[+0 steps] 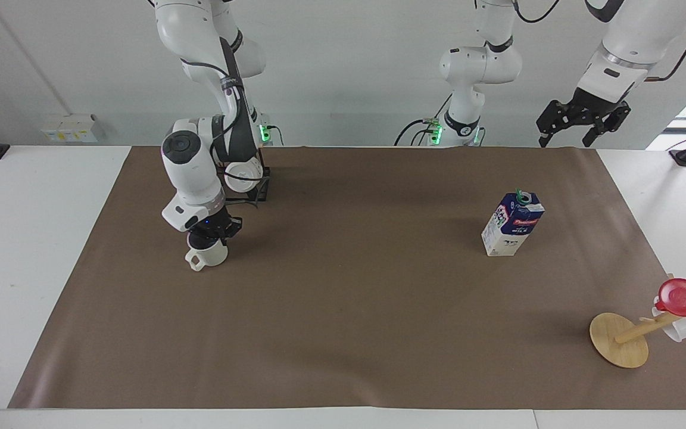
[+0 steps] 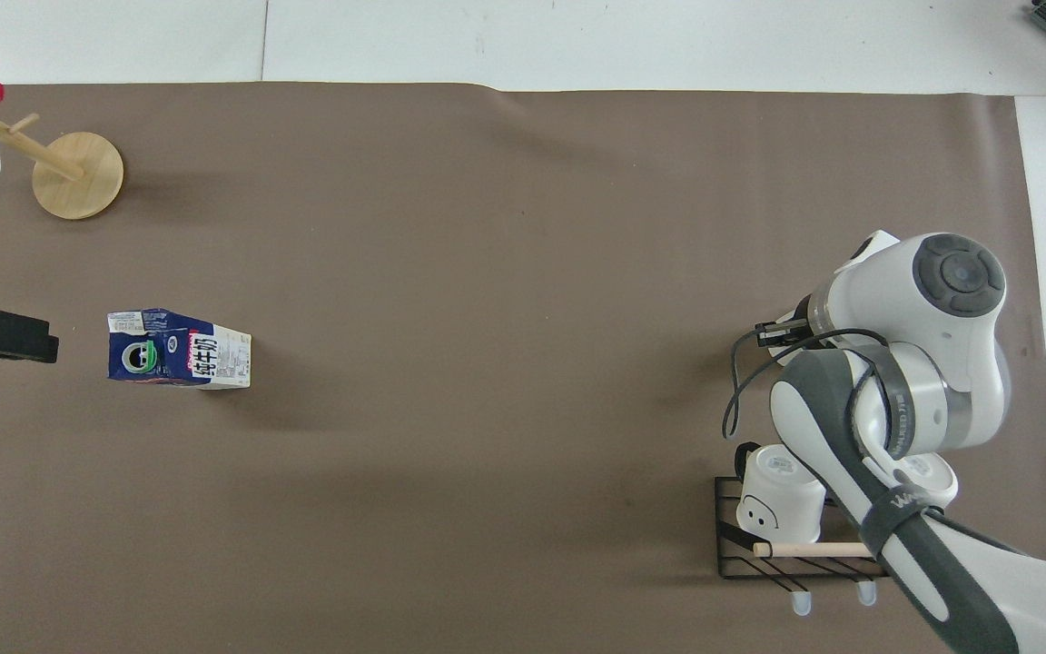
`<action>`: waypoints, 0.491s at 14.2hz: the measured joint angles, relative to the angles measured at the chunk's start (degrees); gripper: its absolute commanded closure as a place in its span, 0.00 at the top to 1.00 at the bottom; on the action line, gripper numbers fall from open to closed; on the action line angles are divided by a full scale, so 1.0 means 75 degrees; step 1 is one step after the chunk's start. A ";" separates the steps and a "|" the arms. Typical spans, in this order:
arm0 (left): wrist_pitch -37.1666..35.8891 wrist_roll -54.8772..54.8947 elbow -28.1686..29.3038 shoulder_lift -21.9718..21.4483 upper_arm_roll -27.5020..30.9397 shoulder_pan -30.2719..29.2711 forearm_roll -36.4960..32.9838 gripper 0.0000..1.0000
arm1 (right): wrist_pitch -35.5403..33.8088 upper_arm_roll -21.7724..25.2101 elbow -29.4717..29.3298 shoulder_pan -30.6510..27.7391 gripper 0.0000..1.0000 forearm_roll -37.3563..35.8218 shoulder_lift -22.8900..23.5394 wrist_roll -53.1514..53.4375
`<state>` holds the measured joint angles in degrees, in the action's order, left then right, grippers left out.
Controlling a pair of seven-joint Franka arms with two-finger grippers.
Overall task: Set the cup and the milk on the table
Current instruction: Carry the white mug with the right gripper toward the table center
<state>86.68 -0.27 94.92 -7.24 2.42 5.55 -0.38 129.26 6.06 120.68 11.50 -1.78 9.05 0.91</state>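
The cream-white cup (image 1: pixel 207 256) stands upright on the brown mat of the table (image 1: pixel 349 310), toward the right arm's end, its handle pointing away from the robots. My right gripper (image 1: pixel 209 236) comes straight down on it and is shut on its rim. In the overhead view the right arm hides the cup. The blue-and-white milk (image 1: pixel 513 225) carton stands upright on the mat toward the left arm's end, also seen as the milk (image 2: pixel 180 349) from above. My left gripper (image 1: pixel 581 122) waits open, raised over the table edge by the robots, apart from the carton.
A black wire rack (image 1: pixel 258 189) holding two white mugs bottom-up stands just nearer to the robots than the cup. An upright wooden mug tree (image 1: pixel 620 339) with a red cup (image 1: pixel 685 298) and a white mug stands at the left arm's end.
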 measured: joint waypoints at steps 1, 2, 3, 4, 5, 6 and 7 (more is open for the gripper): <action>0.0000 0.0000 0.0000 0.0000 0.0000 0.0000 0.0000 1.00 | 0.0000 0.0000 0.0000 0.0000 0.00 0.0000 0.0000 0.0000; 0.0000 0.0000 0.0000 0.0000 0.0000 0.0000 0.0000 1.00 | 0.0001 0.0000 -0.0006 0.0000 0.00 0.0000 -0.0002 0.0000; 0.0000 0.0000 0.0000 0.0000 0.0000 0.0000 0.0000 1.00 | 0.0003 0.0000 -0.0043 0.0000 0.00 0.0000 -0.0017 0.0000; 0.0000 0.0000 0.0000 0.0000 0.0000 0.0000 0.0000 1.00 | -0.0004 -0.0001 -0.0117 0.0001 0.00 0.0000 -0.0060 0.0000; 0.0000 0.0000 0.0000 0.0000 0.0000 0.0000 0.0000 1.00 | -0.0076 -0.0001 -0.0220 0.0004 0.00 0.0000 -0.0145 0.0012; 0.0000 0.0000 0.0000 0.0000 0.0000 0.0000 0.0000 1.00 | -0.0257 -0.0003 -0.0348 0.0010 0.00 0.0004 -0.0269 0.0121; 0.0000 0.0000 0.0000 0.0000 0.0000 0.0000 0.0000 1.00 | -0.0460 -0.0010 -0.0488 0.0018 0.00 0.0005 -0.0420 0.0379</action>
<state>86.68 -0.27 94.92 -7.24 2.42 5.55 -0.38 125.81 5.99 117.02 11.64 -1.74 5.90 3.75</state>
